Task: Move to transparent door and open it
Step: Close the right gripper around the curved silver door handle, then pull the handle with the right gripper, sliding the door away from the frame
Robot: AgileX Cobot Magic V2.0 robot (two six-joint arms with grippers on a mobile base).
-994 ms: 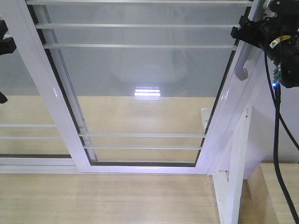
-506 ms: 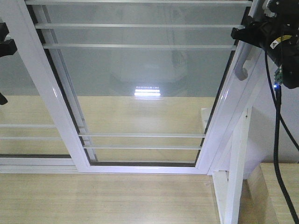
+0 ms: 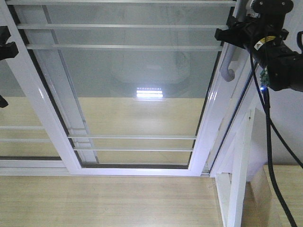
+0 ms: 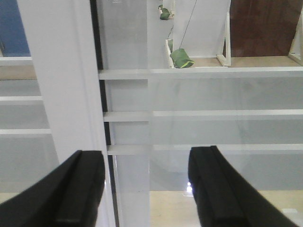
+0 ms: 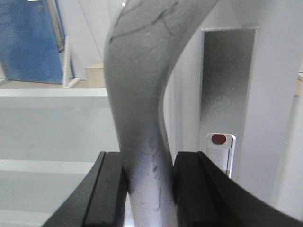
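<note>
Right wrist view alone, right claw [image 5: 149,182] clamping handle [image 5: 139,80]

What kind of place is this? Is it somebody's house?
Indoors, probably a room or test space: a white-framed sliding transparent door with a grey handle, and pale wooden floor. I can't tell if it's a house.

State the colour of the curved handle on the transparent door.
Dull grey, scuffed. The handle shows best in the right wrist view, held by the right gripper.

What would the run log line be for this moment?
right end effector: shut on handle | left end effector: open | transparent door: ajar
</note>
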